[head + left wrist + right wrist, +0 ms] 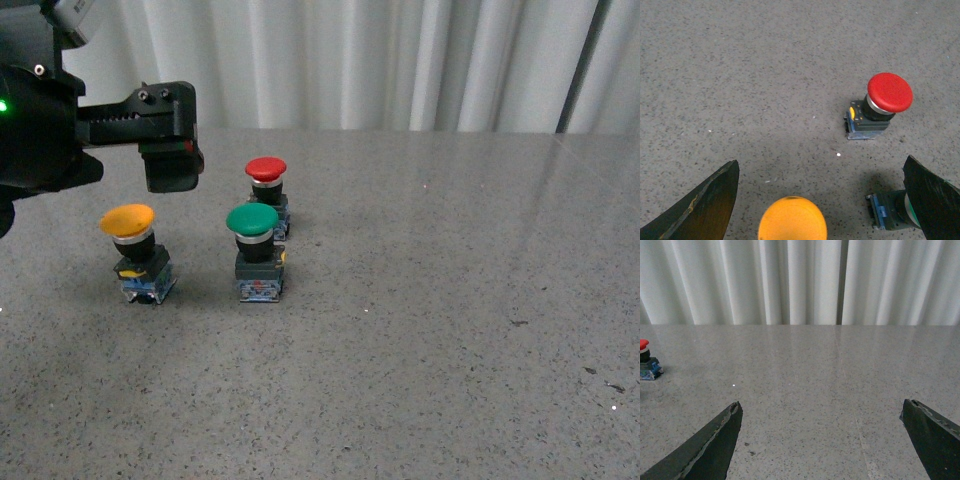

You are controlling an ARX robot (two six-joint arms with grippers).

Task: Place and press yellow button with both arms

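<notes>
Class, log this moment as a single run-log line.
left gripper: open, above yellow button | right gripper: open, empty | yellow button: upright, untouched | press: not yet done

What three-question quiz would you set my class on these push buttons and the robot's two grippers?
1. True or false: the left gripper is shut on the yellow mushroom-capped push button.
2. Which button stands farthest back on the grey speckled table in the front view? A the yellow one; B the green mushroom-capped push button; C the red mushroom-capped push button.
3. Fill in: the right gripper holds ___.
Key: 1 false, its fingers stand open, clear of the cap; 2 C; 3 nothing.
</notes>
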